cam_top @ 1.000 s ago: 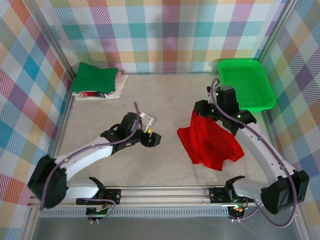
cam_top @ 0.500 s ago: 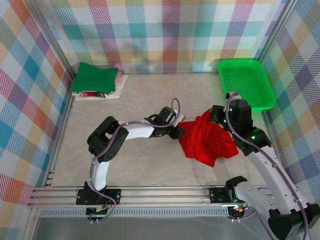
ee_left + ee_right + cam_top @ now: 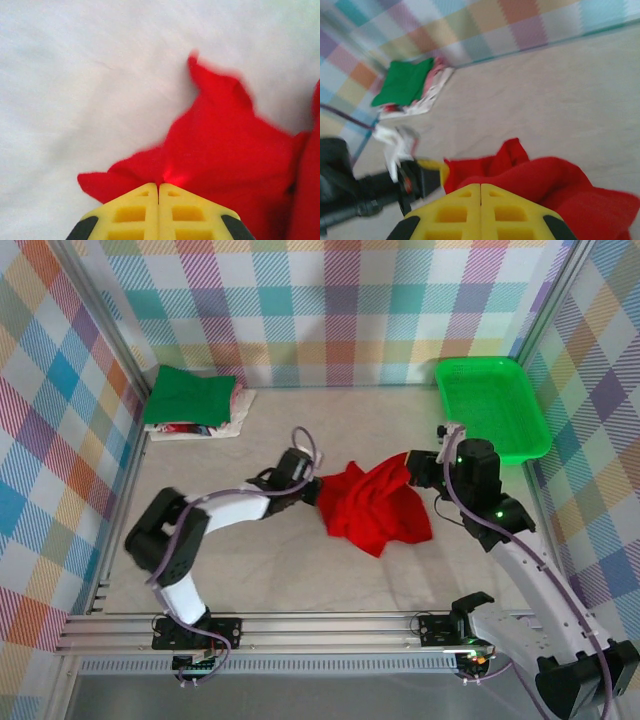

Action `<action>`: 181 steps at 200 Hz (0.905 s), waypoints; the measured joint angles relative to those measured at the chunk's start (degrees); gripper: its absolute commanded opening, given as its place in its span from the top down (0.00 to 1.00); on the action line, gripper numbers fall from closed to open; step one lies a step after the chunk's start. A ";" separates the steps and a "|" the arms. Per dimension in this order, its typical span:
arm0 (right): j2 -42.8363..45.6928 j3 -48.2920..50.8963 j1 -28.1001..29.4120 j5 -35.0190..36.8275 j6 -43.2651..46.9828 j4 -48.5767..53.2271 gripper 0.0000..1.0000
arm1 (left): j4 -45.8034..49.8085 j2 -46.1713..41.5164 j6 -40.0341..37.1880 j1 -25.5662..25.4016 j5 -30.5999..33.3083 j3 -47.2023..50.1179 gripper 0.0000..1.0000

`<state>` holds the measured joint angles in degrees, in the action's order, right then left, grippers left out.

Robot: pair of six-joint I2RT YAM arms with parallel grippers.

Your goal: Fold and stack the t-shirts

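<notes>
Top view: bright green plastic mesh basket [image 3: 492, 405] sits at the far right corner, its bare mesh floor showing. Folded dark green t-shirt [image 3: 190, 395] tops the whitish/pink t-shirts [image 3: 238, 403] at the far left corner. Crumpled bright red cloth t-shirt [image 3: 375, 505] lies mid-table, held at opposite sides by left gripper [image 3: 312, 488] and right gripper [image 3: 412, 465]; pale table [image 3: 300, 560] is open toward the near edge. Left wrist: yellow fingers [image 3: 135, 212] pressed together, pinching the red shirt's edge, bare table to the left. Right wrist: fingers closed together on red cloth, stack far back by the plaid wall [image 3: 470, 25].
</notes>
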<state>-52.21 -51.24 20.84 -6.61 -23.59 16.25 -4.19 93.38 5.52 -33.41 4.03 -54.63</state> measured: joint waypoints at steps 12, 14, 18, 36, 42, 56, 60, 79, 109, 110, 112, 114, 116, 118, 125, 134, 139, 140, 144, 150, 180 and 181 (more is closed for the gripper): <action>-1.20 0.22 0.63 -2.71 0.37 -1.42 0.77 | 0.57 -5.51 -0.66 3.37 1.22 0.50 1.00; -1.40 0.22 0.79 -2.95 0.39 -1.73 0.78 | 0.70 -6.32 -0.68 3.87 1.36 0.50 1.00; -1.79 0.26 1.03 -3.17 0.15 -2.12 0.82 | 1.01 -7.76 -0.83 4.92 1.51 0.50 1.00; -3.23 0.57 1.81 -1.31 -0.85 -2.54 0.93 | 2.08 -13.60 -1.77 8.87 2.45 0.50 1.00; -3.45 0.76 1.84 0.04 -1.33 -2.43 0.95 | 2.60 -15.04 -2.03 9.66 2.75 0.50 1.00; -4.17 1.14 1.49 3.15 -2.32 -2.05 0.93 | 3.87 -17.84 -2.58 10.25 2.56 0.50 1.00; -4.48 1.20 1.31 3.76 -2.51 -2.08 0.90 | 4.20 -18.43 -2.62 10.23 2.21 0.50 1.00; -7.43 1.20 0.87 5.01 -2.84 -2.73 0.65 | 6.95 -20.41 -2.84 9.84 -1.18 0.00 1.00; -15.43 0.44 0.76 1.09 -1.81 -4.26 0.44 | 15.39 -22.75 -5.97 4.31 -4.44 -6.64 1.00; -15.76 0.44 0.76 0.79 -1.95 -4.44 0.43 | 15.74 -22.95 -6.25 3.91 -4.74 -7.10 1.00; -16.09 0.44 0.76 0.52 -1.95 -4.68 0.43 | 16.35 -23.23 -6.75 3.21 -5.25 -7.93 1.00; -16.52 0.42 0.76 -0.11 -1.64 -4.76 0.42 | 16.72 -23.37 -6.93 2.80 -5.57 -8.46 1.00; -16.90 0.35 0.74 -0.52 -1.44 -5.01 0.41 | 17.35 -23.58 -7.26 2.23 -6.05 -9.31 1.00; -17.38 0.31 0.76 -1.05 -1.68 -5.18 0.41 | 17.94 -23.91 -7.76 1.70 -6.71 -10.21 1.00; -18.69 -0.02 0.76 -2.82 -1.22 -5.97 0.39 | 19.63 -25.03 -9.22 0.17 -9.07 -13.25 1.00; -20.17 -1.05 0.72 -5.03 -0.85 -6.38 0.34 | 21.20 -26.49 -10.88 -1.20 -12.20 -16.37 1.00; -20.87 -1.84 0.68 -5.99 -0.96 -6.60 0.31 | 22.01 -27.58 -11.74 -1.62 -13.62 -17.99 1.00; -21.07 -2.08 0.59 -6.29 -0.90 -6.64 0.30 | 22.23 -27.87 -12.09 -1.68 -13.94 -18.38 1.00; -21.46 -2.73 0.44 -7.06 -0.87 -6.95 0.28 | 22.71 -28.65 -12.72 -1.73 -14.60 -19.26 1.00; -21.92 -3.54 0.15 -8.33 -0.83 -7.63 0.27 | 23.39 -30.14 -14.03 -1.70 -15.30 -20.35 1.00; -23.54 -6.34 -2.82 -17.81 -2.25 -12.24 0.27 | 25.33 -36.54 -17.57 -1.64 -14.56 -18.38 1.00; -23.58 -6.36 -2.86 -18.03 -2.27 -12.35 0.27 | 25.42 -36.79 -17.64 -1.64 -14.45 -18.14 1.00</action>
<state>-75.79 -57.60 17.98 -24.64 -25.87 3.90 21.23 56.60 -12.12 -35.05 -10.41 -72.77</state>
